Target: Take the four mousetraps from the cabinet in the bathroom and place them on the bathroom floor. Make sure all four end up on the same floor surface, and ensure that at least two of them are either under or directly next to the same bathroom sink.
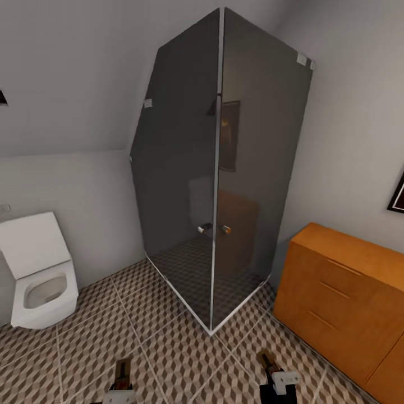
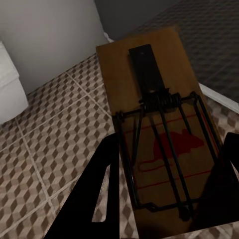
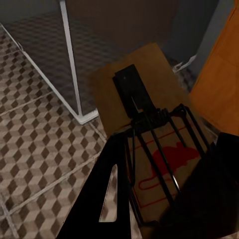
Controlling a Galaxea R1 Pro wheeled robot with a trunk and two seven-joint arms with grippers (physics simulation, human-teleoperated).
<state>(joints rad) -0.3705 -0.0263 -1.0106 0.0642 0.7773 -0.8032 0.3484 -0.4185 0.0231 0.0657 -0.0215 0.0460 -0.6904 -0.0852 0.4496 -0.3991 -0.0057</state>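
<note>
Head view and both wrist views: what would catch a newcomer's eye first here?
The tall dark smoked-glass shower enclosure dominates the middle of the head view, standing on the brown, beige and white cube-patterned tile floor, with a white toilet at the left and an orange-brown wooden drawer cabinet at the right. Each wrist view shows a flat tan wooden mousetrap with dark wire bars and a red mouse print, one held in the left gripper, one in the right gripper.

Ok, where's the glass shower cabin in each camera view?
Head view: shower cabin at centre, between toilet and cabinet.
Left wrist view: its base rail behind the left mousetrap.
Right wrist view: its corner post behind the right mousetrap.
Shared landmark: cube-pattern floor.
</note>
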